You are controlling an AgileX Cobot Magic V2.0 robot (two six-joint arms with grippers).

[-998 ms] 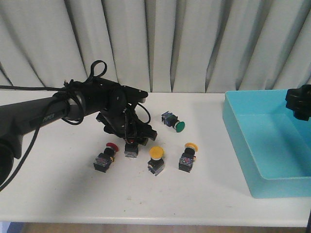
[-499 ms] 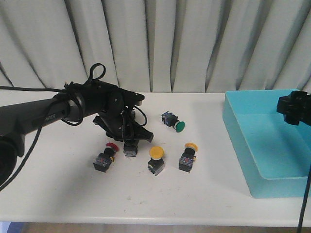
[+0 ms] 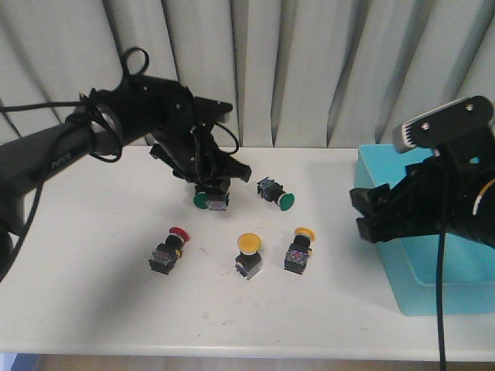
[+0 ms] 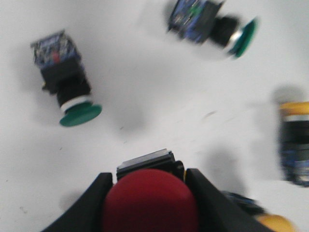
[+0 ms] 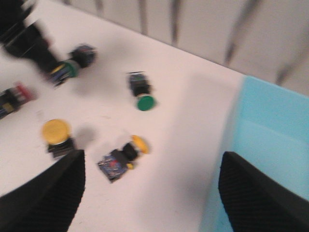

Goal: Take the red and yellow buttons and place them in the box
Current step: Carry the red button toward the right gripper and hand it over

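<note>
Holding a red button [image 4: 149, 200], left gripper [image 4: 147, 203] hovers upper-centre w/ jaws clamped; right gripper [image 5: 149, 193] spread wide nr box [image 3: 433, 232].

A white table [image 3: 93, 309] carries the things, and behind its far edge hangs a pale grey curtain [image 3: 309, 69] in vertical folds. On the far middle part of the table lies a green-capped switch [image 3: 274, 193] on its side, with its dark body toward the far left and its green cap toward the near right. A second green-capped switch [image 3: 207, 200] is to the left of it, with its cap turned to the near side; it is partly covered from above, so whether it touches the table I cannot tell.
</note>
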